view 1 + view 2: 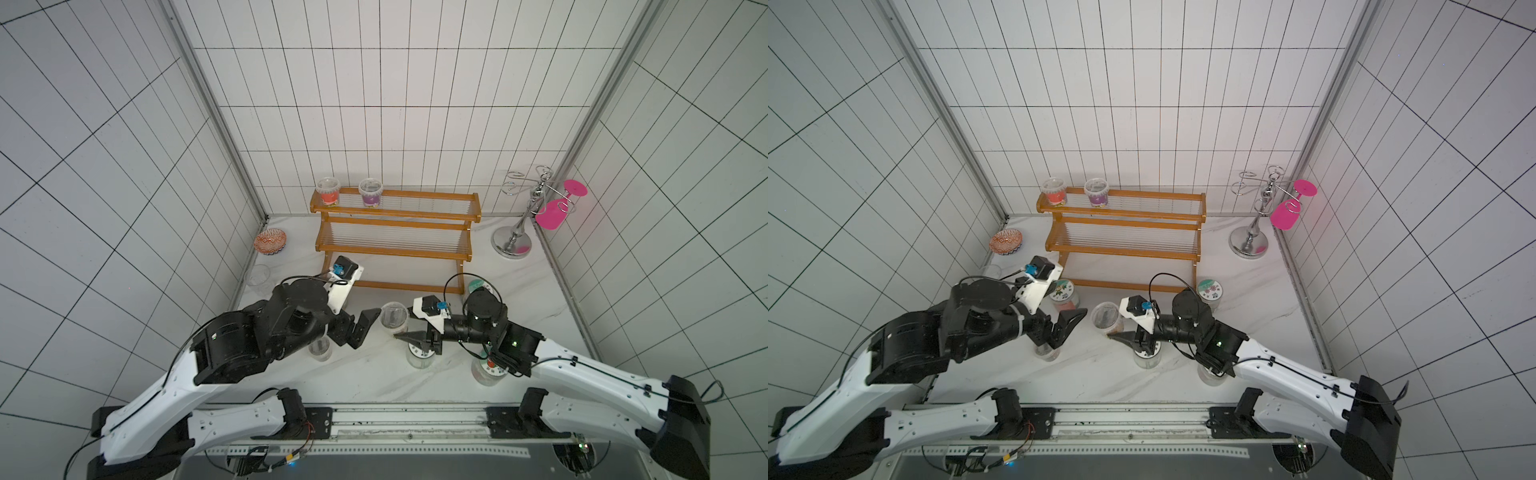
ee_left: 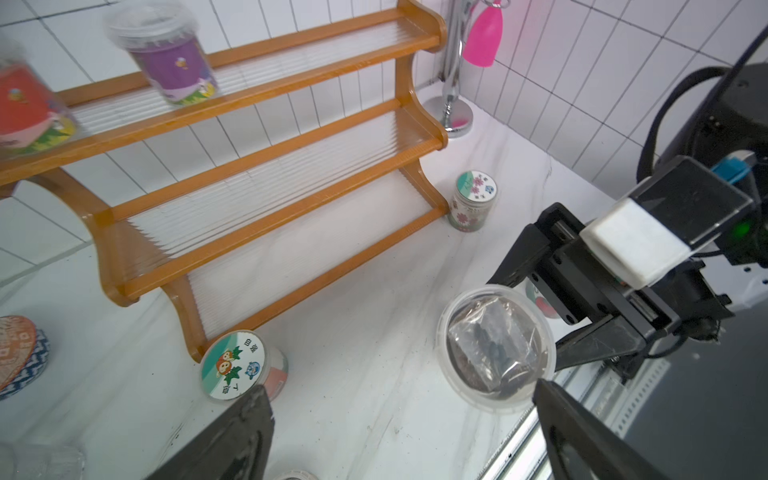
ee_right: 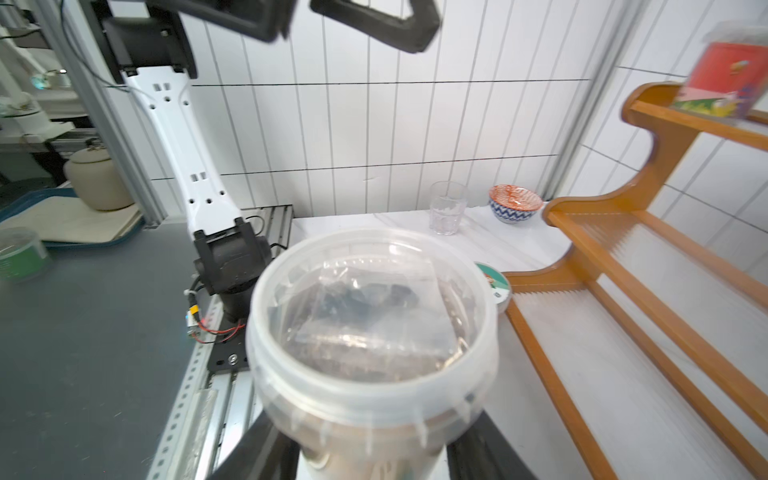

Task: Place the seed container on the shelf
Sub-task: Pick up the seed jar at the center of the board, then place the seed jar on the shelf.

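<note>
— Where is the seed container [image 1: 394,318]?

— Mid-table, in front of the shelf, clamped between the jaws of the right gripper [image 1: 405,324], which reaches in from the tub's 3 o'clock. A clear bag of dark seeds shows through the lid.

— And the other claw?

— The left gripper [image 1: 365,328] sits just beside the tub at 9 o'clock, jaws spread wide, gripping nothing.

— The surroundings?

— The shelf [image 1: 395,249] stands at 12 o'clock on the marble tabletop [image 1: 374,374], with a red tub [image 1: 328,192] and a purple tub [image 1: 370,193] on its top tier. A patterned bowl [image 1: 270,242] lies at 10 o'clock and a chrome stand [image 1: 513,241] at 2 o'clock.
</note>
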Controlling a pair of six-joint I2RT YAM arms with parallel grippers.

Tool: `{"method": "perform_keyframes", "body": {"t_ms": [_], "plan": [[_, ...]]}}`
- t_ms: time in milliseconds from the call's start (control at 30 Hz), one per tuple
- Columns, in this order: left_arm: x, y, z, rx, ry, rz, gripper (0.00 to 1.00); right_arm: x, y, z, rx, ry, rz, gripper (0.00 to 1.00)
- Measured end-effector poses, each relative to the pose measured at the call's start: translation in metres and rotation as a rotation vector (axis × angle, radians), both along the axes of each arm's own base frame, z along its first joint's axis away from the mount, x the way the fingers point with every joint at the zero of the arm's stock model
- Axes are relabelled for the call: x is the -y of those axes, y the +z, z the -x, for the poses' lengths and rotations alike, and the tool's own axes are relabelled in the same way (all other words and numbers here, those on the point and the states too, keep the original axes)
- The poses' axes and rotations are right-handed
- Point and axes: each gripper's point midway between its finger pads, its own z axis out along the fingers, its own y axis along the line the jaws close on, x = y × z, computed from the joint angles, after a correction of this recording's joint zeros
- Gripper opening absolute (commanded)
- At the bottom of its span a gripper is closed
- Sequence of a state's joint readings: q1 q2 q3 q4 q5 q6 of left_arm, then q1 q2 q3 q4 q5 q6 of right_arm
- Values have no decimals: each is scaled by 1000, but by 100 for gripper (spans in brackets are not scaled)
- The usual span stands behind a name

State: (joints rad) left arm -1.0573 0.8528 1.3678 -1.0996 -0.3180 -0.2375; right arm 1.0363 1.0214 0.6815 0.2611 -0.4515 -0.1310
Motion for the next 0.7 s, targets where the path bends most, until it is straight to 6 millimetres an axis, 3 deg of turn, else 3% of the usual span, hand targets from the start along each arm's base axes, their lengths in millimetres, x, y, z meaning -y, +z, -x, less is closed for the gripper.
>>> {"method": "perform_keyframes", "body": {"t_ms": [167, 400, 700], "plan": [[-25, -13, -2, 21, 104, 48, 99, 9, 11, -41, 44, -177, -38, 53], [-36, -35, -2, -13, 167, 71, 99, 13, 19, -107, 77, -392, -57, 52], [-45, -43, 2, -37, 199, 124, 99, 17, 75, -184, 149, -574, -163, 52]]}}
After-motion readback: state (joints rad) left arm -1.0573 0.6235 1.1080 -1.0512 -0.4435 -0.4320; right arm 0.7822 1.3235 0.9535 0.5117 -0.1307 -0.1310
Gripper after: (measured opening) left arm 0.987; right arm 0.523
